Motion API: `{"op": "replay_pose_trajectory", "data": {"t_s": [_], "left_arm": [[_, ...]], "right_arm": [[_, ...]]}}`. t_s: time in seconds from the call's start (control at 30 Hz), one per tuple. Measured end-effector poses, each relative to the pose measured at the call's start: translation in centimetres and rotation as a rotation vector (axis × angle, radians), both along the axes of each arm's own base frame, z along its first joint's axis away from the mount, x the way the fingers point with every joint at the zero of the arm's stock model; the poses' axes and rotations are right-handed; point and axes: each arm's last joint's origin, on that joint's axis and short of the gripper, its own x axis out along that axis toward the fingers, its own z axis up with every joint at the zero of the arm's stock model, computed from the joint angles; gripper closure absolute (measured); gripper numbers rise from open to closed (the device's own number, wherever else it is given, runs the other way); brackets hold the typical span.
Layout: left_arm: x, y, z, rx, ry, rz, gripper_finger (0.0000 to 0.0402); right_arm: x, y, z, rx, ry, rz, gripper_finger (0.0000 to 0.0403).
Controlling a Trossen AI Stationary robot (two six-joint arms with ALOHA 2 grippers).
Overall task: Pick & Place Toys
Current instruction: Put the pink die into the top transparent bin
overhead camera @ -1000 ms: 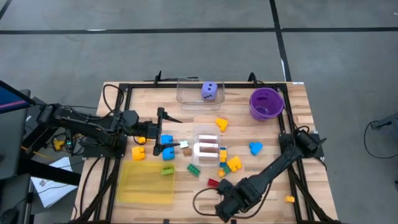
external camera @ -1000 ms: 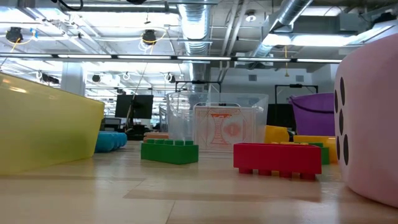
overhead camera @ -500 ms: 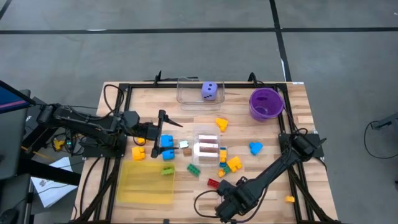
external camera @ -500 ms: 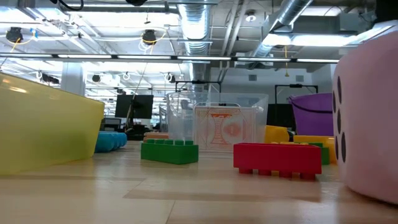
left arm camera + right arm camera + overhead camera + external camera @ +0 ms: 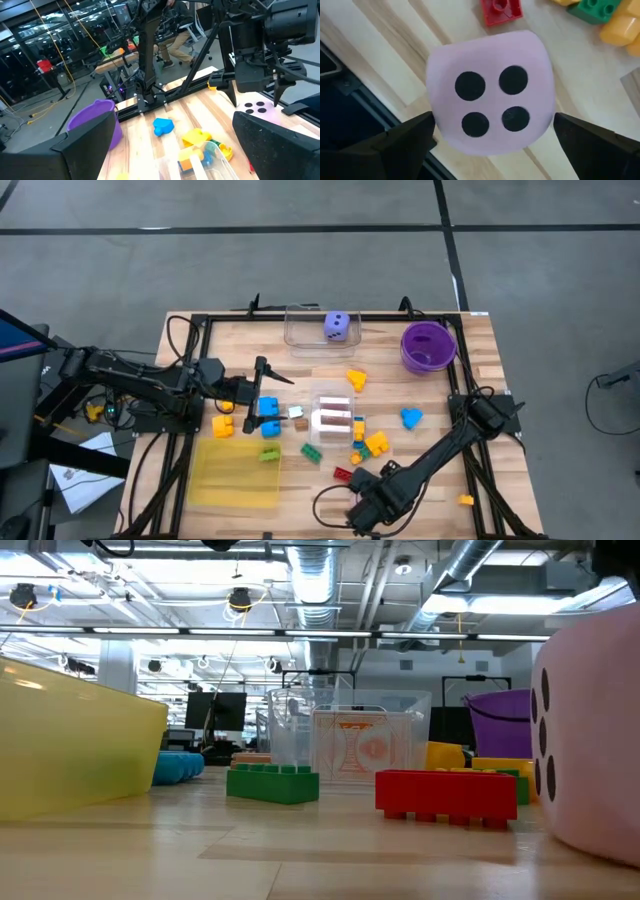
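Bright, even overhead light; soft shadows, and the nearest objects blur.

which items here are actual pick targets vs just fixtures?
Targets:
pink die, between the right gripper fingers
purple die
red brick
green brick
blue shape

Fixtures:
purple bowl
yellow tray
clear box
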Motion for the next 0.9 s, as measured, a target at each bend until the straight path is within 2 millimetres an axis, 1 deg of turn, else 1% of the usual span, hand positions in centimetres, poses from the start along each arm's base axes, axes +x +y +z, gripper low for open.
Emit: {"op": "replay_pose_trajectory", "data": {"t_s": [0.17,0.23,0.37,0.5,0.6,0.8,0.9], "left_arm": [[0.0,0.0,0.0,0.000,-0.001,0.000,0.0002],[0.0,0.0,0.0,0.000,0.000,0.000,0.0002],[0.0,0.0,0.0,0.000,0.004,0.000,0.0002],[0.0,0.0,0.0,0.000,0.004,0.000,0.0002],[0.0,0.0,0.0,0.000,0.004,0.000,0.0002],[0.0,0.0,0.0,0.000,0.004,0.000,0.0002],[0.0,0.0,0.0,0.000,0.004,0.000,0.0002]], "right_arm": [[0.3,0.1,1.3,-0.013,-0.040,0.011,0.0003],[0.4,0.1,1.4,-0.028,-0.058,0.030,0.0003],[0.5,0.2,1.4,-0.023,-0.070,0.068,0.0003],[0.9,0.2,0.8,-0.024,-0.061,0.086,0.0003],[1.0,0.3,1.0,-0.015,-0.077,0.095,0.0003],[0.7,0.1,0.9,-0.037,-0.054,0.104,0.0003],[0.6,0.1,0.5,-0.042,-0.048,0.107,0.0003]]}}
